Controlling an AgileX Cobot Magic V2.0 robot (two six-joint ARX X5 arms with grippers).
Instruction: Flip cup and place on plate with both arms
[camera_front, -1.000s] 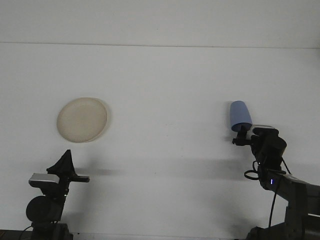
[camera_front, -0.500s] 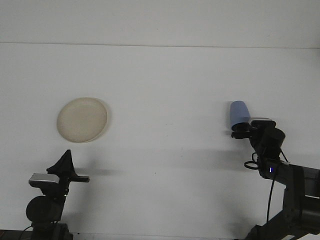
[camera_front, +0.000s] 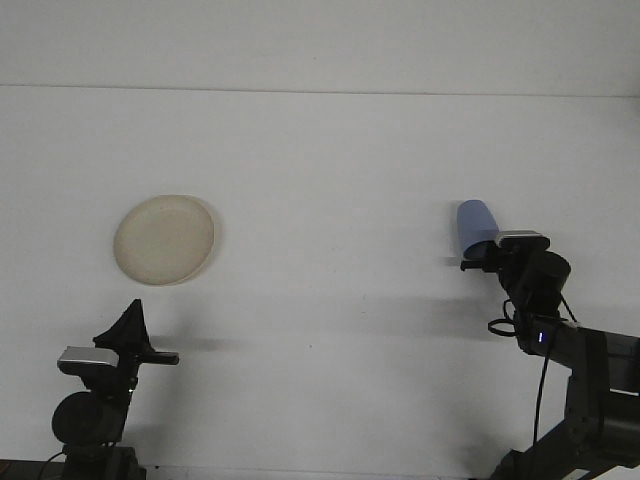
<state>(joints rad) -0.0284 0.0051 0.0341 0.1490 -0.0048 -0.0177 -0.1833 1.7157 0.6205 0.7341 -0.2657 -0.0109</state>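
Step in hand — lifting and turning the blue cup (camera_front: 475, 226) with my right hand (camera_front: 483, 258). Done well, I judge: keep the grip low on the cup, rotate slowly at the wrist, hold it steady above the surface (camera_front: 330, 180) until my other arm can take it.

Right hand — closed on the cup's lower end; the cup stands up out of it, tilted slightly, well right of centre.

Left hand (camera_front: 132, 330) — parked near the front edge, touching nothing; fingers apart or together, I cannot tell.

Plate (camera_front: 164, 239) — cream, flat on the surface at far left, well apart from the cup, nothing on it.
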